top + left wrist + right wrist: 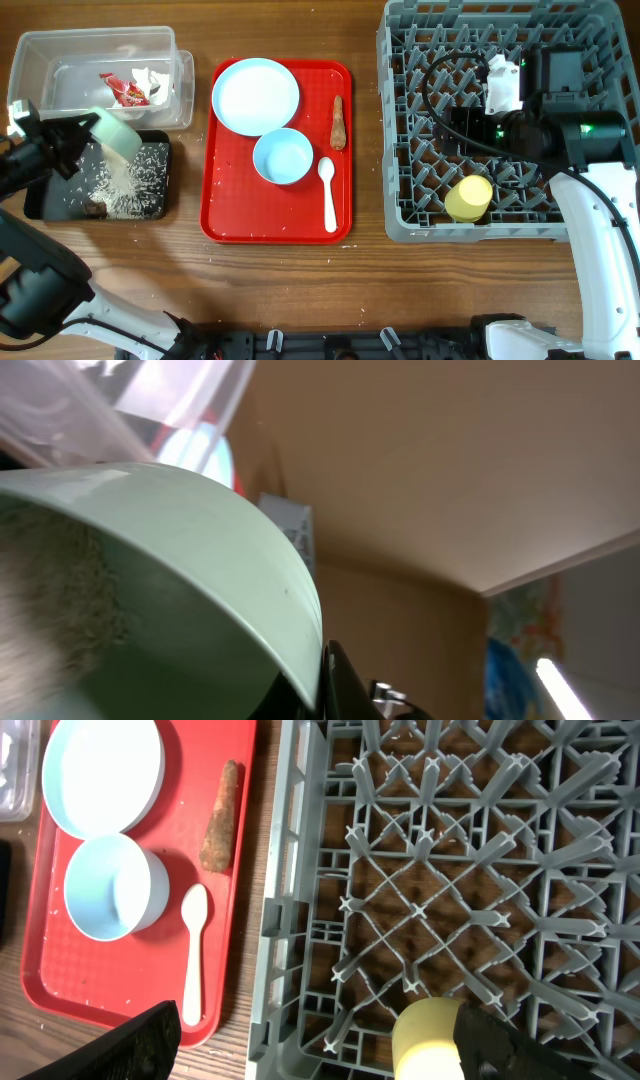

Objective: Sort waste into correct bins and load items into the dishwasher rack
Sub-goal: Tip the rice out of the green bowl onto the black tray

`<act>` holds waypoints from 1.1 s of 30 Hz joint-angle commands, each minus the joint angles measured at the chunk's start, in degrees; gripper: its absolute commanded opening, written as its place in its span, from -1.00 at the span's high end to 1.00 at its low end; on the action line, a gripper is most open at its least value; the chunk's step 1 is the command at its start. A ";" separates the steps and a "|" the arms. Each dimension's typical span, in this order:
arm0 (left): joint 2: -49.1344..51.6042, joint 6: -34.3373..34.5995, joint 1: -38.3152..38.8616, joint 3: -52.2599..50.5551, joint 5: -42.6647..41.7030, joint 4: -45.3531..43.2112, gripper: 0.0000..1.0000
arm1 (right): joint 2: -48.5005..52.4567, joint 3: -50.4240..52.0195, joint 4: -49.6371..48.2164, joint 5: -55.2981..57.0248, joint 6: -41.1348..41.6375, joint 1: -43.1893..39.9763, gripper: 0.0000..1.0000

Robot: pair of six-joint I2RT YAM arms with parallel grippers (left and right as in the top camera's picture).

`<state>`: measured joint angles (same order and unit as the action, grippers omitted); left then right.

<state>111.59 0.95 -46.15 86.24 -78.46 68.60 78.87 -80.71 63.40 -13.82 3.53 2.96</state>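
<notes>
With wrapper [128, 92] binned and cup [468, 198] racked, the left gripper [85, 130] pinches the green bowl [115, 135] over the black tray [40, 203], right gripper [325, 1045] spread; plate [256, 95], blue bowl [282, 157] and spoon [328, 192] remain.

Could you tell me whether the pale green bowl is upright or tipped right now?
Tipped: the pale green bowl tilts over the black tray, rice spilling out.

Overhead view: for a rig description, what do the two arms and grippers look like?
Both arms pair white links with black joints. The right arm carries small green lights, a looping black cable and a white block near its black right gripper. The left arm ends in a black left gripper.
</notes>
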 commanded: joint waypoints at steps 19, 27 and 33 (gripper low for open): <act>0.26 9.29 -5.55 0.79 -2.86 3.41 0.92 | 0.52 0.52 0.44 0.70 -0.55 0.24 -0.78; -0.07 2.56 -3.02 0.79 3.93 8.26 0.92 | 0.52 0.52 0.26 0.68 -0.52 0.24 -0.77; -6.16 -4.55 2.14 0.79 9.88 14.40 0.92 | 0.52 0.52 -0.26 0.70 -0.57 0.24 -0.78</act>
<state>111.11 2.15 -47.88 86.41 -72.86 81.06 78.87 -80.71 63.72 -13.82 3.53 2.96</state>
